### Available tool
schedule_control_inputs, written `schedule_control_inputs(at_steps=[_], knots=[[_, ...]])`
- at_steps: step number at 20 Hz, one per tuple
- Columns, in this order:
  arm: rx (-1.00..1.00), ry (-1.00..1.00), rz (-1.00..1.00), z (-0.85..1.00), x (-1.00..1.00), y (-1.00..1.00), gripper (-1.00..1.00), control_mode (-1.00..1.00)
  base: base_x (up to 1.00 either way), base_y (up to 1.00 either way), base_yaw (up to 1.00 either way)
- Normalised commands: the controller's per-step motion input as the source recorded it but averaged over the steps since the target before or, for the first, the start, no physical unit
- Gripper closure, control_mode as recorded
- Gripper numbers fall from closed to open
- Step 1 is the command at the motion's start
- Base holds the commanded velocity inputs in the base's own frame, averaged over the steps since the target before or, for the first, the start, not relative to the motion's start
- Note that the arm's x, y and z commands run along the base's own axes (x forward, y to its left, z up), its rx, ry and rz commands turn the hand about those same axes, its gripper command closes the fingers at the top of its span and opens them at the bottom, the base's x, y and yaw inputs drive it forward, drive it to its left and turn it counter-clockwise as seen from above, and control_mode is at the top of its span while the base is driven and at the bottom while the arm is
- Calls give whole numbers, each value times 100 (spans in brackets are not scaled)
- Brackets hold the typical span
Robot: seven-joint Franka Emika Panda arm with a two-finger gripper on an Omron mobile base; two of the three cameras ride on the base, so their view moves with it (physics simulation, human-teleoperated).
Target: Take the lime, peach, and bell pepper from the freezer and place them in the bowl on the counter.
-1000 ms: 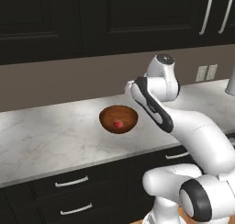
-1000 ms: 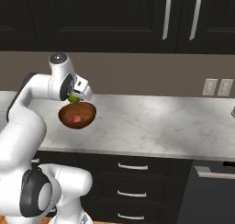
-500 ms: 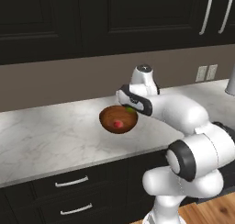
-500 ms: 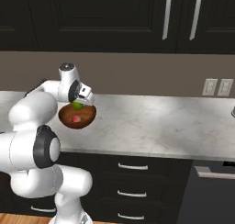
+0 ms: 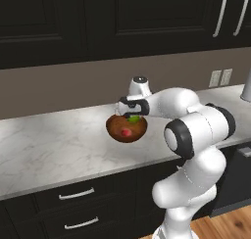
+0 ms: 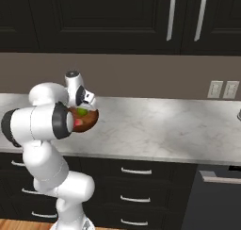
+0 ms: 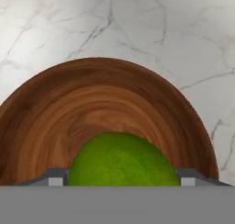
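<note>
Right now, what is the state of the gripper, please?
Gripper: closed on the lime, above the bowl.

The white Franka arm with dark joints folds tightly back on itself, its elbow raised and its forearm reaching level toward the wall side, so the wrist sits low, just above counter height. The two-finger gripper point(image 5: 132, 117) hangs from that wrist and points downward, its small dark finger tips point(image 7: 55, 178) rising at either side of the hand view. The jaws stand apart by the width of the small, smooth, bright green lime point(image 7: 123, 160), which sits squarely between them, one tip against each of its flanks. From the right base camera the gripper point(image 6: 83, 110) shows just beside the arm's elbow joint.
</note>
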Motion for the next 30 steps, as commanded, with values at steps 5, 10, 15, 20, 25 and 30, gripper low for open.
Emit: schedule_control_inputs(at_steps=[5, 10, 15, 20, 25, 30], knots=[[-3, 0, 0, -52, 38, 8, 100, -100, 0, 0, 0], [-11, -1, -1, -27, 35, 0, -100, -100, 0, 0, 0], [-1, 0, -2, 6, 4, 0, -100, -100, 0, 0, 0], [0, 0, -4, 42, 0, 0, -100, -100, 0, 0, 0], [0, -4, -4, 61, -28, 0, -100, -100, 0, 0, 0], [0, -22, -7, 90, -100, 7, -100, -100, 0, 0, 0]])
